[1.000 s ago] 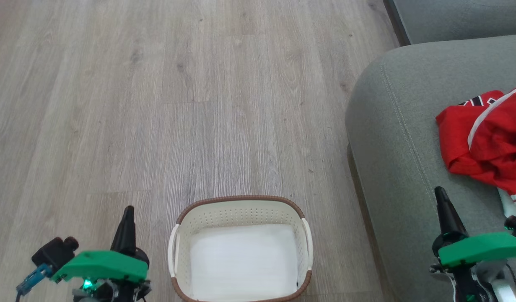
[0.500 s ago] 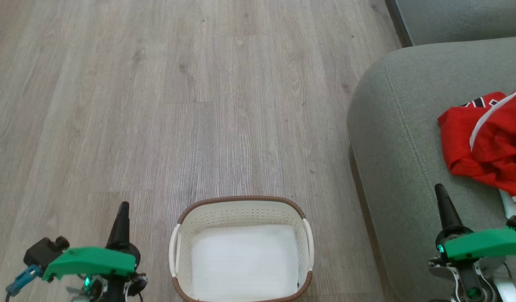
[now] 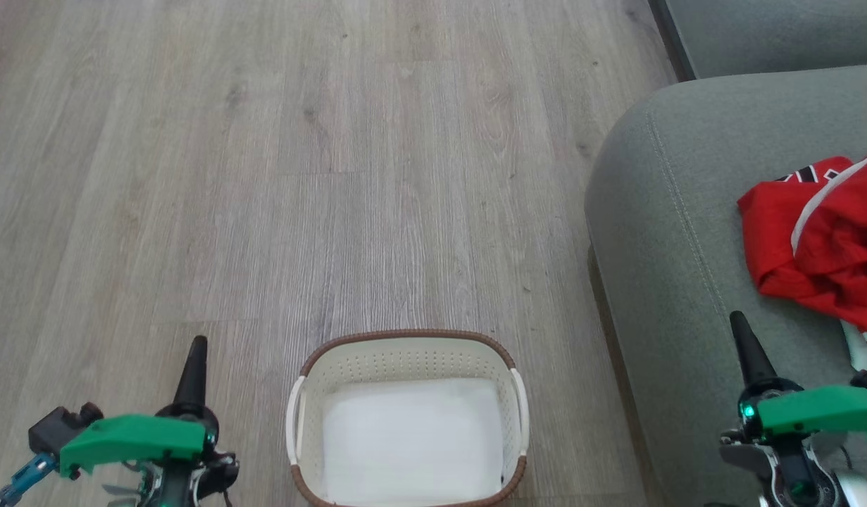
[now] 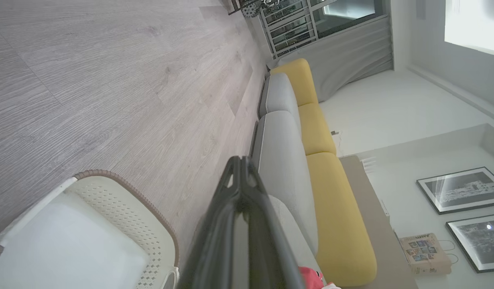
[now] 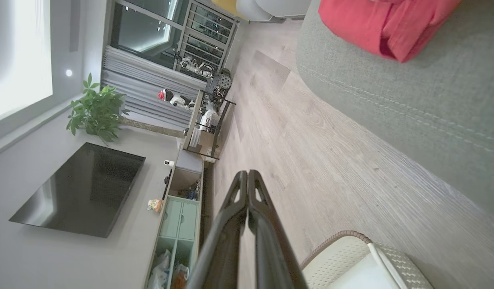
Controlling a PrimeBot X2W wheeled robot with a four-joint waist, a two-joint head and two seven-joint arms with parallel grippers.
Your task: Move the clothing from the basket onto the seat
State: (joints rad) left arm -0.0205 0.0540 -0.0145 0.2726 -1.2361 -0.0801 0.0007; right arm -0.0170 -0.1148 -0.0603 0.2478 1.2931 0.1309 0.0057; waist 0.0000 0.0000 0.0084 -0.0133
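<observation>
The cream basket (image 3: 407,353) with a brown rim stands on the floor at the bottom centre, its white bottom bare; it also shows in the wrist views (image 4: 122,200) (image 5: 351,249). The red clothing (image 3: 820,239) with white stripes lies bunched on the grey-green seat (image 3: 665,232) at the right, and is seen from the right wrist too (image 5: 387,24). My left gripper (image 3: 198,343) is shut beside the basket's left side, holding nothing. My right gripper (image 3: 737,320) is shut over the seat, just short of the clothing, holding nothing.
Grey wood-plank floor (image 3: 299,176) stretches ahead and to the left of the basket. A second grey cushion (image 3: 771,32) sits at the top right. In the right wrist view a shelf unit (image 5: 206,120) and low cabinet (image 5: 178,216) line the far wall.
The left gripper has slid slightly left in the head view. The right gripper has barely moved. The view has barely shifted.
</observation>
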